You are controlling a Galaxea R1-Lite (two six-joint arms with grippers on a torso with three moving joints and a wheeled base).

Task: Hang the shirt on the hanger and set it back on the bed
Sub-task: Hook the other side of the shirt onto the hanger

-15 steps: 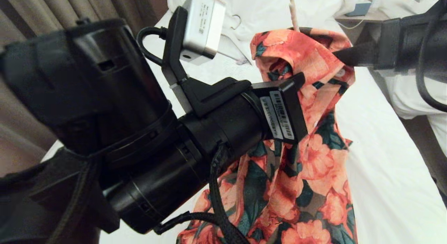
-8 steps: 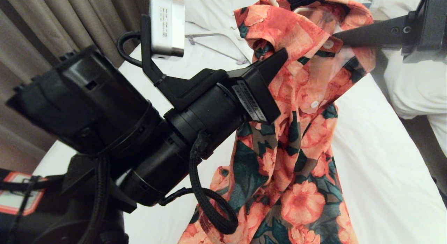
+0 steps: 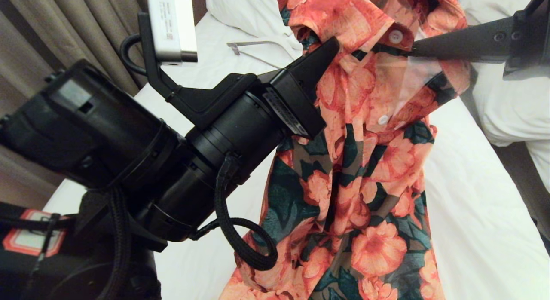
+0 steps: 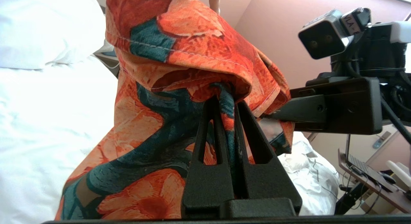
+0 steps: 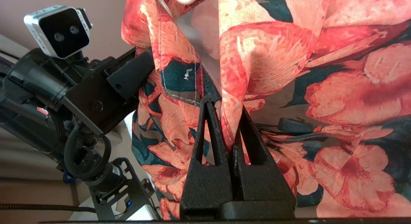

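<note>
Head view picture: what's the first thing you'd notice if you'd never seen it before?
The bright flowery shirt, hanging in the air over the white bed. The left gripper pinches it from one side and the right gripper from the other, near the collar. The big black left arm fills the left side.

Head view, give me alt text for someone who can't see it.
An orange-pink floral button shirt hangs above a white-sheeted bed, pinched near its collar by the black left gripper and the black right gripper. A thin silvery hanger lies on the bed behind.
</note>
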